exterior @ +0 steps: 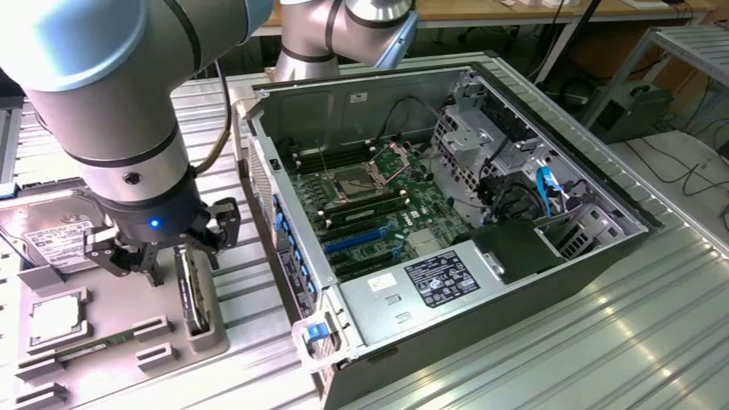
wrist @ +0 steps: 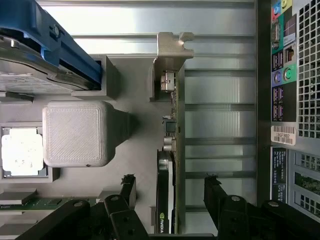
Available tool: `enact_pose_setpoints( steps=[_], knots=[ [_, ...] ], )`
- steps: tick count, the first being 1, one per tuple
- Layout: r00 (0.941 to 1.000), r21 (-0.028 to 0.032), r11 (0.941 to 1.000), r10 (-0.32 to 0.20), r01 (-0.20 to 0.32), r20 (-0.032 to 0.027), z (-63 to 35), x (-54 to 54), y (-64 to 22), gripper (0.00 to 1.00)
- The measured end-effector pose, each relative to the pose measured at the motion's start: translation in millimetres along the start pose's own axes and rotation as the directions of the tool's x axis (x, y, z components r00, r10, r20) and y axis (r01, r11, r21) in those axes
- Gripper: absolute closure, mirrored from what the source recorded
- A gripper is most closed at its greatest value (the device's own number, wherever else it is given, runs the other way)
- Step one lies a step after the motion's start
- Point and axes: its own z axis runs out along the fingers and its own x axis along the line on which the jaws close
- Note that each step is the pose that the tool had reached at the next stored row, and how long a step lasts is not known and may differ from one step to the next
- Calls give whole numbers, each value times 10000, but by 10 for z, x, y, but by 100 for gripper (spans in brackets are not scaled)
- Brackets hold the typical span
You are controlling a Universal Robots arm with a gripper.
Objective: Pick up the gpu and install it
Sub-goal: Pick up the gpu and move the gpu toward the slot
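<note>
Gripper wide open, straddling upright gpu in grey tray, nothing held; computer case just beside tray.

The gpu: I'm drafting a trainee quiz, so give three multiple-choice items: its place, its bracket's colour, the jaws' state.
1. The thin dark flat gpu card stands: A in the computer case; B on edge in the grey moulded tray; C flat on the floor.
2. Its metal end bracket is: A silver; B blue; C red.
3. The jaws are: A shut on it; B open, flanking it; C holding a drive.
B, its tray slot holds it; A, bare metal shows; B, gaps show either side.
</note>
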Motion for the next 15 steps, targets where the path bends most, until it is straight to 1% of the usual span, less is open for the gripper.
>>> enact_pose_setpoints(
  steps=[10,15],
  knots=[
    [10000,2,10000,78,-78,4,169,5,-8,34],
    [10000,2,10000,79,-79,4,174,5,-8,34]
  ],
)
